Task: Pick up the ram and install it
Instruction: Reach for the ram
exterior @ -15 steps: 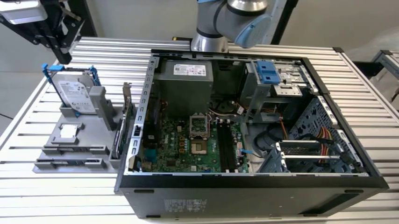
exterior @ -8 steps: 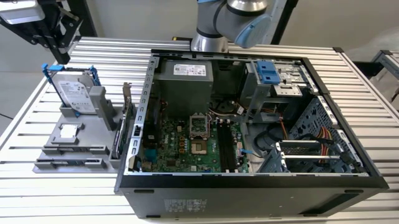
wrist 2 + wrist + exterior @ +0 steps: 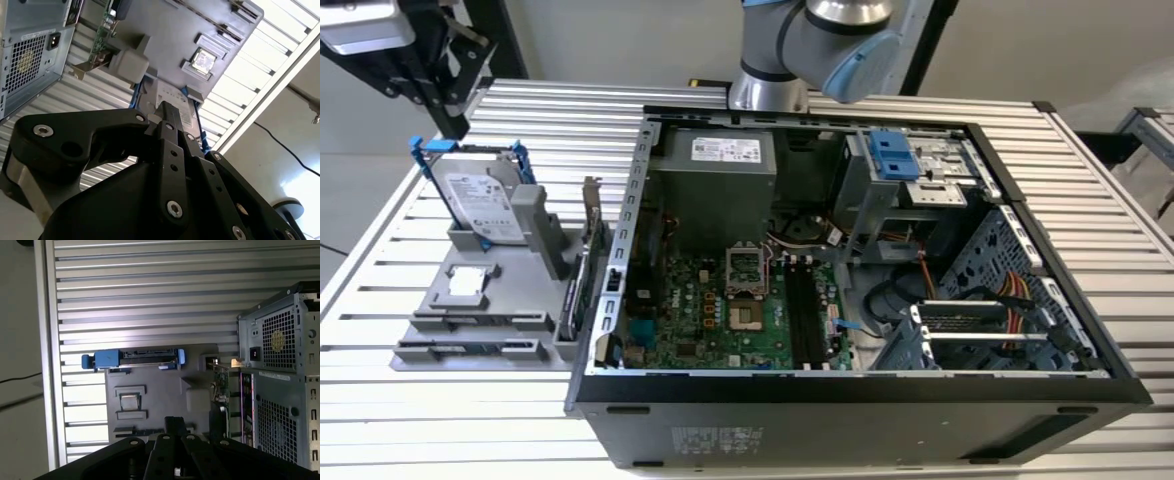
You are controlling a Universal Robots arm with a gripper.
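Observation:
The ram [image 3: 570, 305] looks like a thin dark stick lying in a long slot at the grey fixture's front. The fixture's front shows again in the first wrist view [image 3: 216, 424], partly hidden by my gripper. My gripper [image 3: 438, 85] hangs high at the exterior view's far left, well above and behind the fixture, touching nothing. In both wrist views its fingers meet in one dark tip [image 3: 171, 116] [image 3: 174, 423], shut and empty. Black memory slots [image 3: 801, 312] lie on the motherboard inside the case.
A silver hard drive with a blue bracket [image 3: 478, 200] leans at the fixture's back. A small square chip [image 3: 129, 401] rests in a fixture pocket. The open computer case [image 3: 854, 390] takes up the slatted table's middle and right. The arm's base [image 3: 821, 40] stands behind it.

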